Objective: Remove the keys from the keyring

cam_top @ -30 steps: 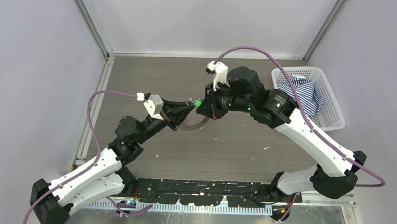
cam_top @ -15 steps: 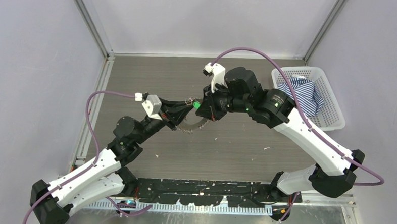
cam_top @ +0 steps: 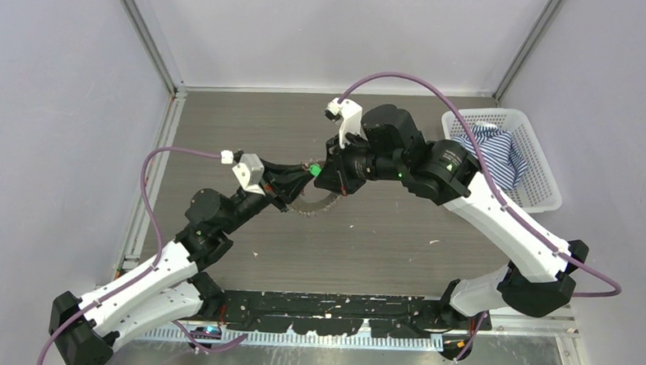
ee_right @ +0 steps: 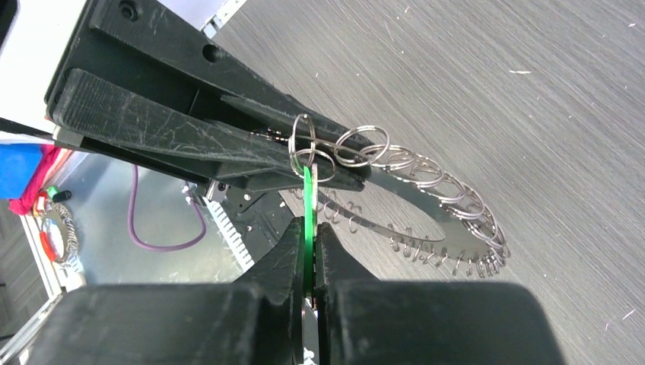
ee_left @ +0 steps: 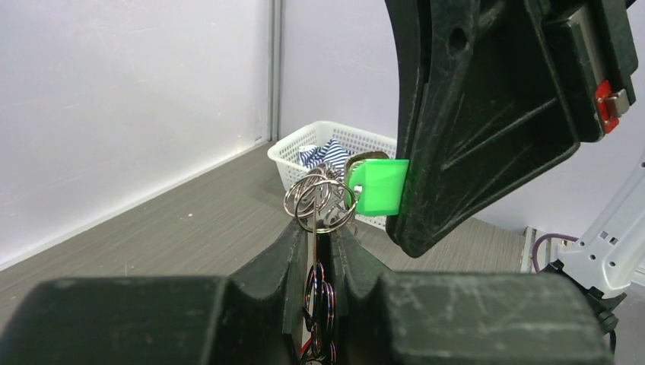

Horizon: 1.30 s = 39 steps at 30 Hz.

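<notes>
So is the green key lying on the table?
No: the right gripper holds the green key edge-on between its fingers, up off the table.

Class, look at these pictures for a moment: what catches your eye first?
The bright green key, pinched in the right gripper above mid-table, where both arms meet. The left gripper clamps the keyring with its fan of silvery rings. A white basket holding striped cloth sits far right.

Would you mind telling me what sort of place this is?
Probably a robotics lab cell: plain white panels on aluminium posts enclose a wood-grain table, a left arm and right arm are bolted at its edge, and a white basket holds striped cloth.
</notes>
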Motion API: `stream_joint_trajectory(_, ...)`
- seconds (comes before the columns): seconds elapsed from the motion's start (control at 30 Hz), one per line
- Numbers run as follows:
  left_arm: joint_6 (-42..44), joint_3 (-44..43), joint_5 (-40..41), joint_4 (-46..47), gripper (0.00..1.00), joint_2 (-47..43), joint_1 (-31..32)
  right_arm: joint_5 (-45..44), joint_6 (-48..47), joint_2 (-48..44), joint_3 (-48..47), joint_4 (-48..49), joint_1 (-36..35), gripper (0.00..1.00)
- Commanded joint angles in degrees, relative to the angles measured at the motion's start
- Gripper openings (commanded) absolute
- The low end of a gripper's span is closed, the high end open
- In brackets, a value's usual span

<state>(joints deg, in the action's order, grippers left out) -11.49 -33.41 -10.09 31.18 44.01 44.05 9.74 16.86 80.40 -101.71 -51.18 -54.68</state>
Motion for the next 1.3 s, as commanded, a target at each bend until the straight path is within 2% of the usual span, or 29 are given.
stream_joint_trajectory(0.0, 0.5, -2.98, 1.26, 3.47, 0.0, -0.6, -0.28, -1.17, -0.01, -0.55, -2.24, -0.55, -0.41, 0.01)
stream_joint_trajectory(0.4, 1.09, -2.24, 4.37, 4.39, 0.0, -2.72, -0.28, -4.5, 0.58, -3.3, 1.53, -0.55, -0.38, 0.01)
stream_joint_trajectory(1.03, -0.09, -4.01, -1.34, 3.96, 0.0, -2.78, -0.28, -4.01, 0.3, -1.84, 2.12, 3.08, -0.4, 0.01)
stream_joint_trajectory(1.27, -0.47, -3.94, -1.92, 3.93, 0.0, -2.95, -0.2, -6.3, -0.38, -3.25, 3.1, 4.66, -0.38, 0.01)
